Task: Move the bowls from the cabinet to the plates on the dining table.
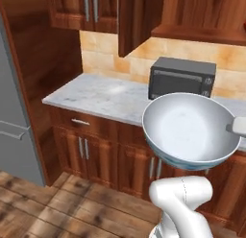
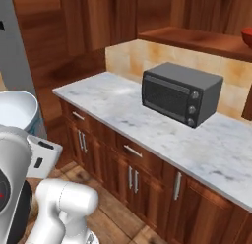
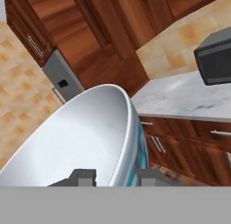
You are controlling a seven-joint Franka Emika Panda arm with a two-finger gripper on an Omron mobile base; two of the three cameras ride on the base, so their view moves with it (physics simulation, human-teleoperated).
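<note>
Carry step in hand: my gripper (image 3: pixel 113 177) pinches the rim of the glossy grey-white bowl with the bluish patterned outside (image 3: pixel 85 137).

Left base view: the bowl (image 1: pixel 190 129) sits at centre right of the frame, held clear of the white-grey marble counter (image 1: pixel 96 98), in front of the dark grey toaster oven (image 1: pixel 180 77); the dark reddish-brown wall cabinet (image 1: pixel 86 9) is at upper left. Right base view: the bowl (image 2: pixel 15 112) shows at the left edge, well apart from the toaster oven (image 2: pixel 179 93); a solid red bowl (image 2: pixel 247 37) peeks in at the upper right edge on a wooden shelf (image 2: pixel 197 40). Hand view: my two finger tips (image 3: pixel 83 177) straddle the bowl wall at bottom centre, one inside, one outside. Judgement: first bowl is out and in transit; next the base must turn toward the dining table, keeping the bowl level.
</note>
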